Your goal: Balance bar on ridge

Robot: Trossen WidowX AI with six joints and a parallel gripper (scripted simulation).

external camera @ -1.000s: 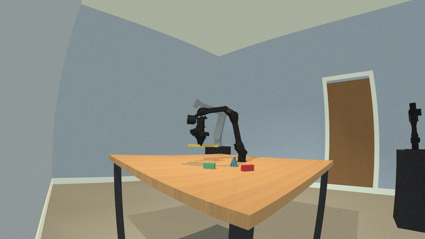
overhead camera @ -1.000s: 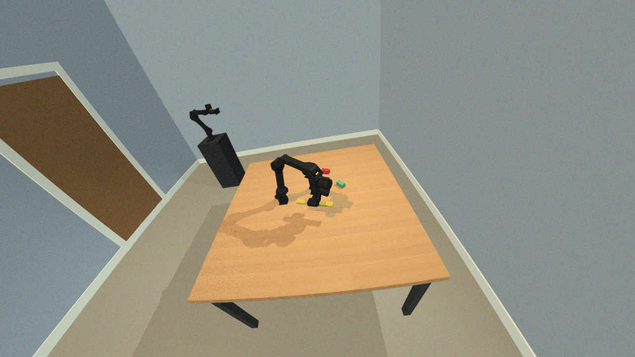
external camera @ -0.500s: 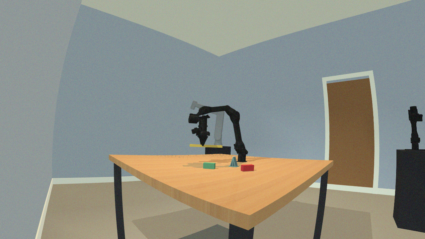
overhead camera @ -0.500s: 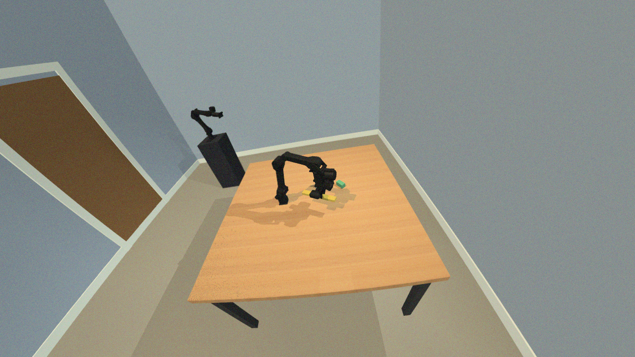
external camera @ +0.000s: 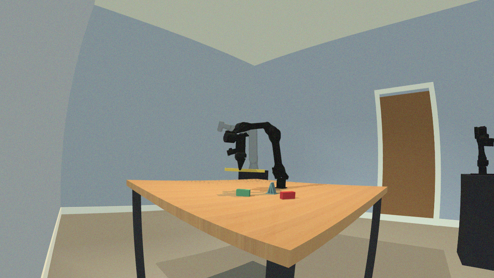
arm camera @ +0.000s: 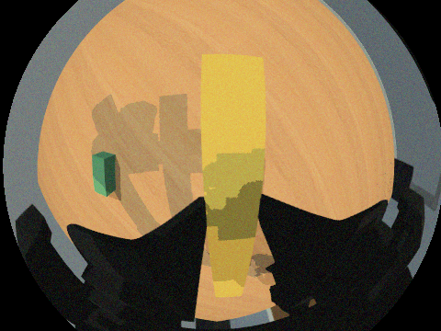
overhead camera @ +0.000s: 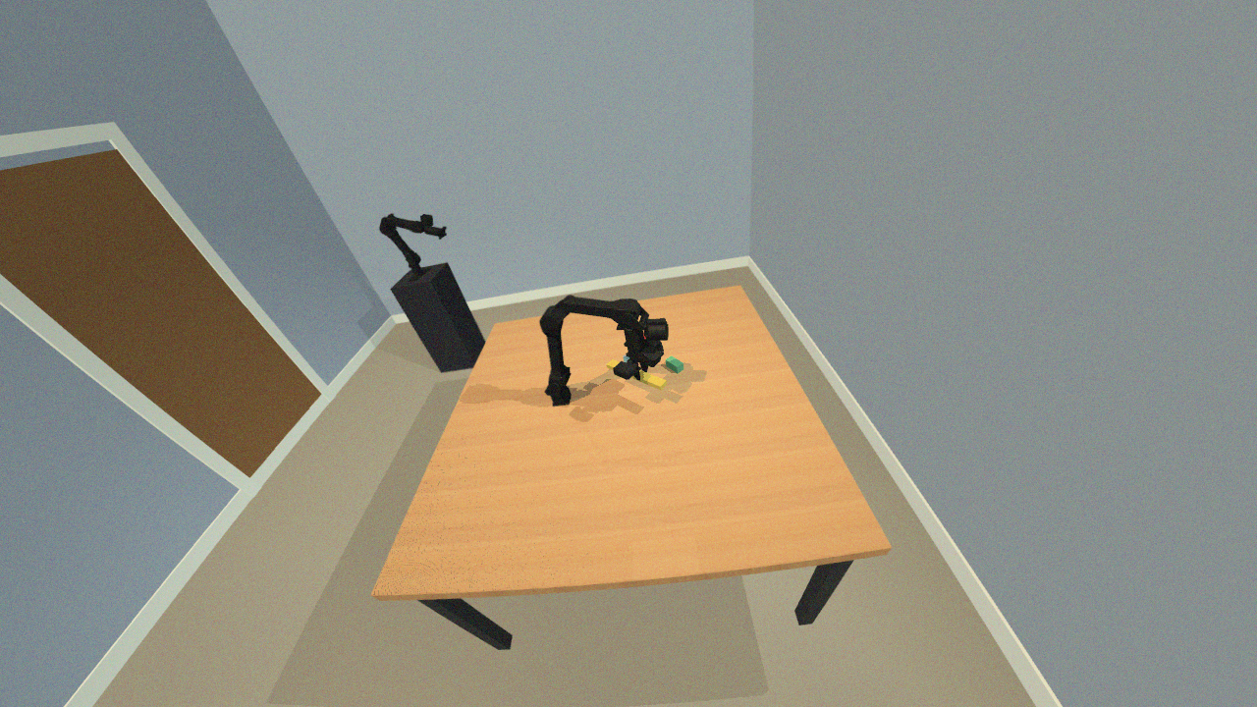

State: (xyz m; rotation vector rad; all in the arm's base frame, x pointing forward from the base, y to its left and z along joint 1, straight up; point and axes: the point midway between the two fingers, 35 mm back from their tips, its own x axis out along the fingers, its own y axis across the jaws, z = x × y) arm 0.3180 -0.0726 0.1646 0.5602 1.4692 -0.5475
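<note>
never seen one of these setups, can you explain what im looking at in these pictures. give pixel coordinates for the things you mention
The machine is a black jointed robot arm (overhead camera: 553, 347) (external camera: 276, 148), standing on a light wooden table (overhead camera: 650, 492) (external camera: 262, 221). Its two-fingered gripper (external camera: 240, 168) (arm camera: 231, 202) is closed on a long yellow bar (overhead camera: 654, 380) (external camera: 250, 170) (arm camera: 233, 106), held up off the table.

One picture looks down from high up, one looks across from beyond a table corner, and the round one comes from the arm's wrist, showing the bar between dark fingers.

On the table are a green block (overhead camera: 674, 364) (external camera: 243, 192) (arm camera: 104, 175), a red block (external camera: 287, 195) and a small blue-grey pointed piece (external camera: 271, 188), probably the ridge the bar should balance on.
</note>
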